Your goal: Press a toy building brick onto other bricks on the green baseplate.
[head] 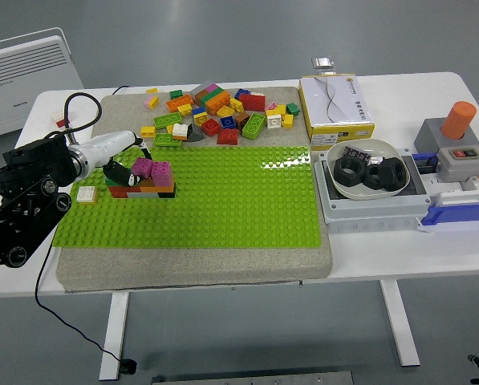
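Head view: left hand [125, 169] is seen at the left edge of the green baseplate [223, 208], reached in from the desk's left side. Its dark fingers [119, 170] are curled against the left end of the brick stack [143, 183]; whether they are clamped on a brick or only pressed against it cannot be told at this res. Stack is sat near the baseplate's far-left corner: dark and red bricks at bottom, orange in the middle, two magenta bricks [152, 168] on top, the left one being touched by the fingertips. One white brick [87, 195] is placed alone on the baseplate, just left of the stack and apart from it.

Loose brick pile [215, 112], mixed colours, is spread along the far edge of the grey pad [191, 269] beyond the baseplate. A few strays are scattered toward the pad's far-left corner.

Right side of desk: yellow-white box [335, 108] at far edge; grey tray [371, 204] just beside the pad's right edge, w/ a white bowl [367, 168] in it holding black ring-shaped parts. Grey switch box with orange knob [457, 120] is set near the right edge, a blue item [464, 212] in front of it.

White radiator [26, 68] is seen behind the desk's far-left corner.
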`<act>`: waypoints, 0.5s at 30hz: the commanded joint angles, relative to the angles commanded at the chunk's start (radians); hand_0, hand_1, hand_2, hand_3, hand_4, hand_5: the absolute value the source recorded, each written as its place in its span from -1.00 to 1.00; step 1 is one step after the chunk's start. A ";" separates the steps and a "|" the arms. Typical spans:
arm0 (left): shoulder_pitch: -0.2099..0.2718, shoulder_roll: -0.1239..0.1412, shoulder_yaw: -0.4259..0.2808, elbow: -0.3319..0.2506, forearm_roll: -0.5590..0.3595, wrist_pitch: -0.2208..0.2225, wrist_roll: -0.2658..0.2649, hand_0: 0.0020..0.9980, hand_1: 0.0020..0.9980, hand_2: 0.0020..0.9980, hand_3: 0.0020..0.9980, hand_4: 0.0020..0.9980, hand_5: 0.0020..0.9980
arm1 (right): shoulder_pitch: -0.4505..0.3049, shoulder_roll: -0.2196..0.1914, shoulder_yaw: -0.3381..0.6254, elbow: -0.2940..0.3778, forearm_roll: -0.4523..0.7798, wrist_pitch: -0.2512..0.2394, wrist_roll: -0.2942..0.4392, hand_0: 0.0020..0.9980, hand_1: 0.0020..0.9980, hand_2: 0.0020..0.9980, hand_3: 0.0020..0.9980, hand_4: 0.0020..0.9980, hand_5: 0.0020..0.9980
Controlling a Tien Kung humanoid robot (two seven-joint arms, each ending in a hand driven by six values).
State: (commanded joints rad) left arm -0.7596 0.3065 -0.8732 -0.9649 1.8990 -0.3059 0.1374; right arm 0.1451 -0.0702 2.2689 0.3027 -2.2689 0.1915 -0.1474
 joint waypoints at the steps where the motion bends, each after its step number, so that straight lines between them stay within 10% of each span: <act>1: 0.000 0.000 0.000 0.000 0.000 -0.001 0.000 0.96 0.94 0.83 0.19 0.36 -1.00 | 0.000 0.000 0.000 0.000 0.000 0.000 0.000 0.36 0.25 0.28 0.37 0.46 0.84; 15: 0.001 0.001 -0.004 0.004 0.003 -0.003 0.002 0.96 0.94 0.85 0.37 0.70 -0.90 | 0.000 0.000 0.000 0.004 0.000 0.002 -0.005 0.36 0.25 0.28 0.37 0.46 0.84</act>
State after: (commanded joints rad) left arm -0.7585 0.3070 -0.8770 -0.9611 1.9020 -0.3093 0.1389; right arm 0.1453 -0.0704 2.2689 0.3072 -2.2689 0.1936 -0.1525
